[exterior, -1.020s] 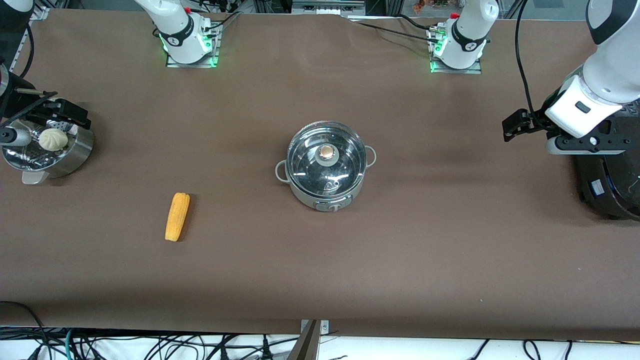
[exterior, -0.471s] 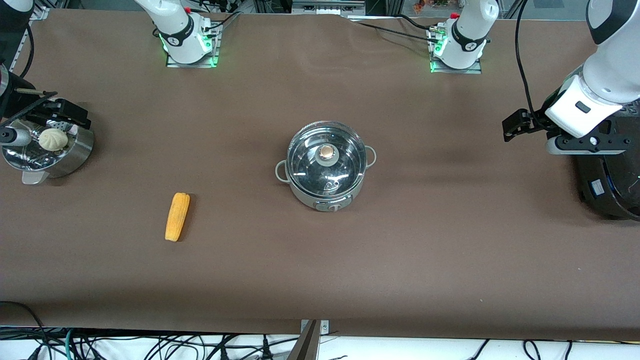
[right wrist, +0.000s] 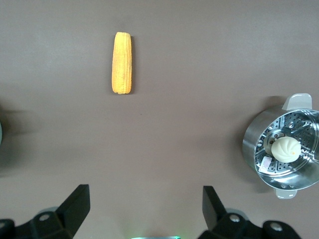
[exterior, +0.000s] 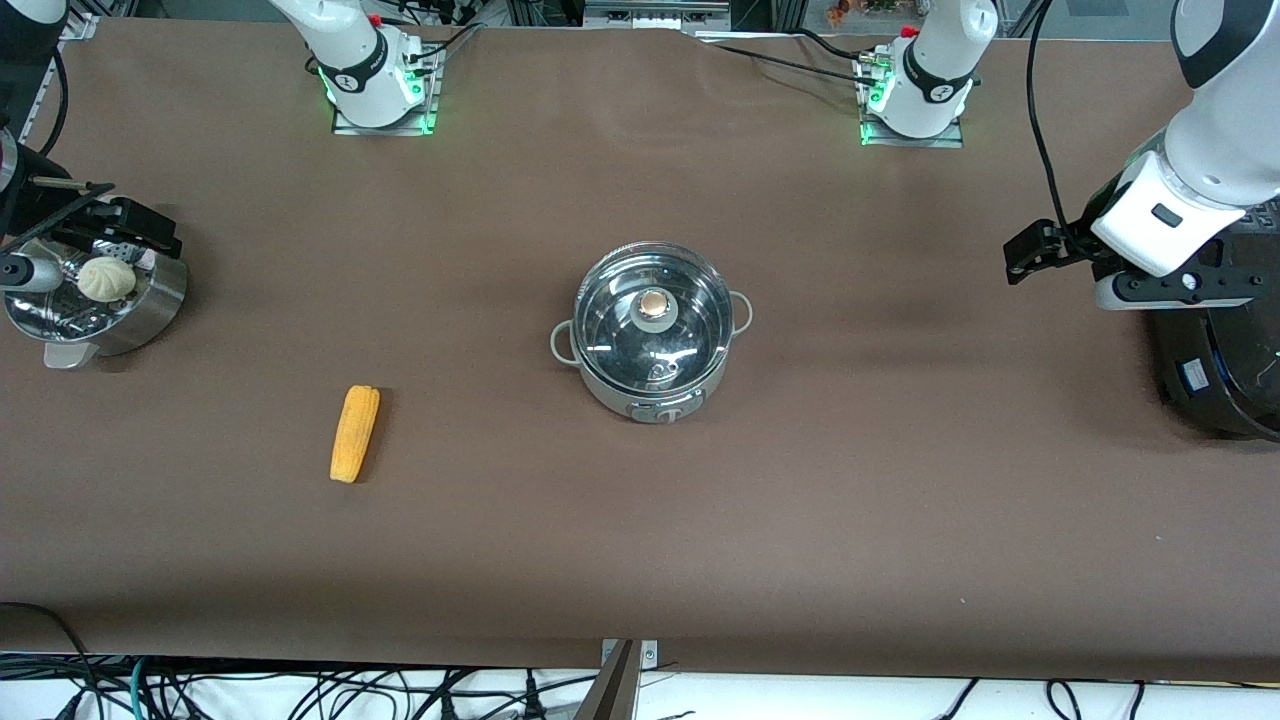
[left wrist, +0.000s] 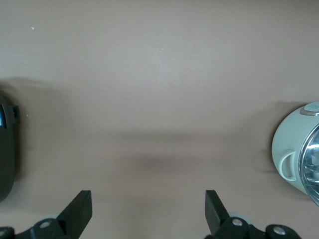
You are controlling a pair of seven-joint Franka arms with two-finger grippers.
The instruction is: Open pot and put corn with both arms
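At mid-table the pot (exterior: 651,331) sits with its glass lid (exterior: 652,316) on, so nothing is done yet. My left gripper (left wrist: 148,211) hangs with fingers apart over bare table near the black cooker (exterior: 1222,345); my right gripper (right wrist: 145,209), fingers apart too, hangs by the steamer bowl (exterior: 95,300). I judge both steps remain: lid off, then the corn (exterior: 355,434), lying nearer the camera toward my right arm's end, goes in.
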